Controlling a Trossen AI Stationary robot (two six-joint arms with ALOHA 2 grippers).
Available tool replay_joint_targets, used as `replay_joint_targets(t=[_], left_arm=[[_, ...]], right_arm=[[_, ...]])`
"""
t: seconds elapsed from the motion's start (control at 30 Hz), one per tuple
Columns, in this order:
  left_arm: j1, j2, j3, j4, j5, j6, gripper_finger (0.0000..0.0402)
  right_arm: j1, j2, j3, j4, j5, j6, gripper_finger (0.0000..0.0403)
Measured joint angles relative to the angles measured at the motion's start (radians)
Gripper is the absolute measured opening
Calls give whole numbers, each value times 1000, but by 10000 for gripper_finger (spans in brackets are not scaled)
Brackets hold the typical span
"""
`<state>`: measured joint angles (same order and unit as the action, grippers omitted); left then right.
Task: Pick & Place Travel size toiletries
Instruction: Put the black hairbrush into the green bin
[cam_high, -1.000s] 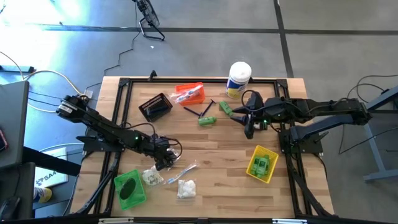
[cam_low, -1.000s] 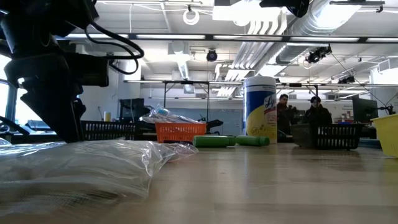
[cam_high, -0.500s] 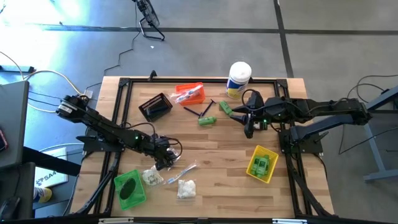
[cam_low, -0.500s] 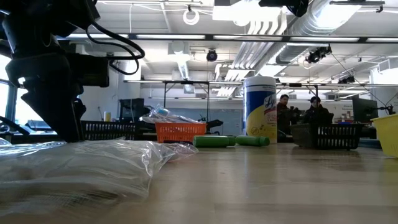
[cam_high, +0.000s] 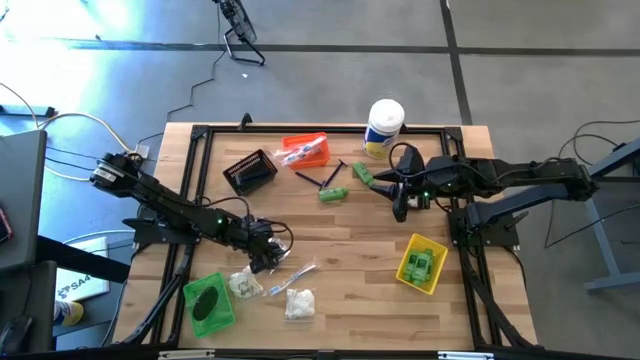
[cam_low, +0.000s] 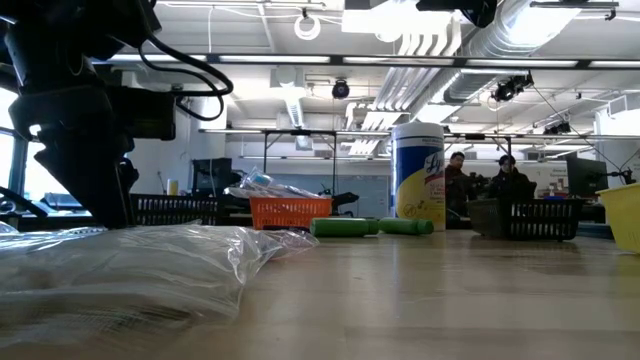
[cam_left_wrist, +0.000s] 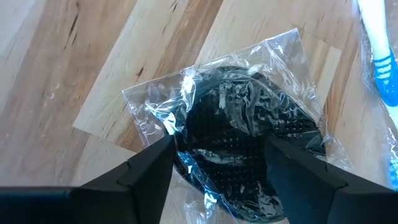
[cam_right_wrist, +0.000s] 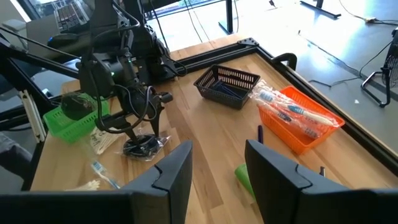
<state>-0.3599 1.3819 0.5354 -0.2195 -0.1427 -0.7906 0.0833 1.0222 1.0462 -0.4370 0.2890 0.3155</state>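
while the wooden table (cam_high: 350, 230) bears scattered toiletries, the left gripper (cam_left_wrist: 217, 163) straddles a clear-wrapped dark round bundle (cam_left_wrist: 249, 140) beside the green bin (cam_high: 208, 303), fingers spread, and the right gripper (cam_high: 400, 212), half-parted, empty, hovers near green mini bottles (cam_high: 334, 194).

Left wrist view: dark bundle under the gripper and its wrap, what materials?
Dark bundle: looks like black mesh or netting, matte, fine dotted texture showing. Wrap: thin clear plastic film, glossy, with crinkles and bright glare. It lies on the wooden table, with visible grain.
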Motion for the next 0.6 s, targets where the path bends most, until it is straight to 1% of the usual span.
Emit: replay_joint_targets(t=[0.1, 0.37, 0.6], left_arm=[[0, 0, -1, -1, -1, 0, 213], [0, 0, -1, 2, 6, -21, 115], [0, -11, -1, 39, 23, -27, 52]], right_arm=[[0, 0, 0, 0, 0, 2, 140], [0, 0, 0, 0, 0, 2, 140], [0, 0, 0, 0, 0, 2, 140]])
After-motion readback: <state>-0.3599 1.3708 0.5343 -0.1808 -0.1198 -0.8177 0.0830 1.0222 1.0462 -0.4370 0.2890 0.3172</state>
